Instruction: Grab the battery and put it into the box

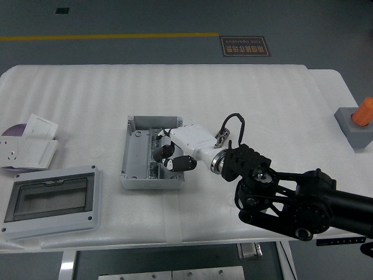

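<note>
Right hand's fingers opening, letting battery go into open grey box [132, 166] mid-counter [87, 99]. Likely a rigid, smooth, dense little cylinder, so prone to rolling or slipping; gripping across the middle of the body looking safest. Left hand not showing. Lid [51, 201] lying near-left.

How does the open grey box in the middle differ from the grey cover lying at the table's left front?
The box is an open tray showing a metal rail inside; the cover is flat with a dark window. The right hand reaches into the box; nothing touches the cover. Both are grey and rectangular.
</note>
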Robot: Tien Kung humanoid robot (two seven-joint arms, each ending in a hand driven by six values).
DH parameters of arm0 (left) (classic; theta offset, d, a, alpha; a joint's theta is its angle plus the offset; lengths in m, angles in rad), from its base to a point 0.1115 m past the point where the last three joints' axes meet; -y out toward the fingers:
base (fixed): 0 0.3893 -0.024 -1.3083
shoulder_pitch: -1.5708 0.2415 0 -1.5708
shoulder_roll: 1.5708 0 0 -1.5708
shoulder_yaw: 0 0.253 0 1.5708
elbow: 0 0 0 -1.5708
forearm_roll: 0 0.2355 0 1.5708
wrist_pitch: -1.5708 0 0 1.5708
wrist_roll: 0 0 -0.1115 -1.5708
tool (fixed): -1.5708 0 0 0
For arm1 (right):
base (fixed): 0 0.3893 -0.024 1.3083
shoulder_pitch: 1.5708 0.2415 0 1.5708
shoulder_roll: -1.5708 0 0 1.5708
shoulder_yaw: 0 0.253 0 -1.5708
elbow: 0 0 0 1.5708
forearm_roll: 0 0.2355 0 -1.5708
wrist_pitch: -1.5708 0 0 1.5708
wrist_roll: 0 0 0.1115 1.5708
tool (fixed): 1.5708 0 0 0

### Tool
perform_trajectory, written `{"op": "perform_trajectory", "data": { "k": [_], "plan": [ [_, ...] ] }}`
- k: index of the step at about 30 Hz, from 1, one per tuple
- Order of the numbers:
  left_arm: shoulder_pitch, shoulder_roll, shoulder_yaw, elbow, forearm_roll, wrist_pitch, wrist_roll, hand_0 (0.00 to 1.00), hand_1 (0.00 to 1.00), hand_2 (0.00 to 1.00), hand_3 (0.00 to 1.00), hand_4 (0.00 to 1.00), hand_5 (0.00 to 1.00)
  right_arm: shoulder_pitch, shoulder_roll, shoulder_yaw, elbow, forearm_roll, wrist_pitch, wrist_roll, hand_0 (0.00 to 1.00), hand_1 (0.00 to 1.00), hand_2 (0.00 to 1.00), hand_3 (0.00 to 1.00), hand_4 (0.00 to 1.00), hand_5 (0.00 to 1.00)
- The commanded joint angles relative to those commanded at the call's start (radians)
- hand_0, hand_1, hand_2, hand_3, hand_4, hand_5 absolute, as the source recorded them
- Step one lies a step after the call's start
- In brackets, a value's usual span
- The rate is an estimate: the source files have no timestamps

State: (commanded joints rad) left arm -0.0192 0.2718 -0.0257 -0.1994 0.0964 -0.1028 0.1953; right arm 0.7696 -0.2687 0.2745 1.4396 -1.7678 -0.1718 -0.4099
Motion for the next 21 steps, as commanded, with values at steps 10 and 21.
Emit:
{"op": "perform_trajectory", "data": {
  "k": [10, 21],
  "plan": [
    [0.000, 0.000, -0.006, 0.001, 0.008, 0.000, 0.001, 0.650, 0.682, 0.581, 0.535, 0.673, 0.394, -0.035, -0.001, 0.078, -0.025, -0.038, -0.018, 0.000, 0.911, 0.887, 0.886, 0.942, 0.703, 0.454],
    [-0.001, 0.001, -0.005, 0.001, 0.005, -0.001, 0.002, 0.652, 0.680, 0.577, 0.532, 0.662, 0.387, -0.066, -0.063, 0.149, -0.200, -0.014, 0.002, -0.054, 0.910, 0.881, 0.881, 0.941, 0.715, 0.457]
  ]
}}
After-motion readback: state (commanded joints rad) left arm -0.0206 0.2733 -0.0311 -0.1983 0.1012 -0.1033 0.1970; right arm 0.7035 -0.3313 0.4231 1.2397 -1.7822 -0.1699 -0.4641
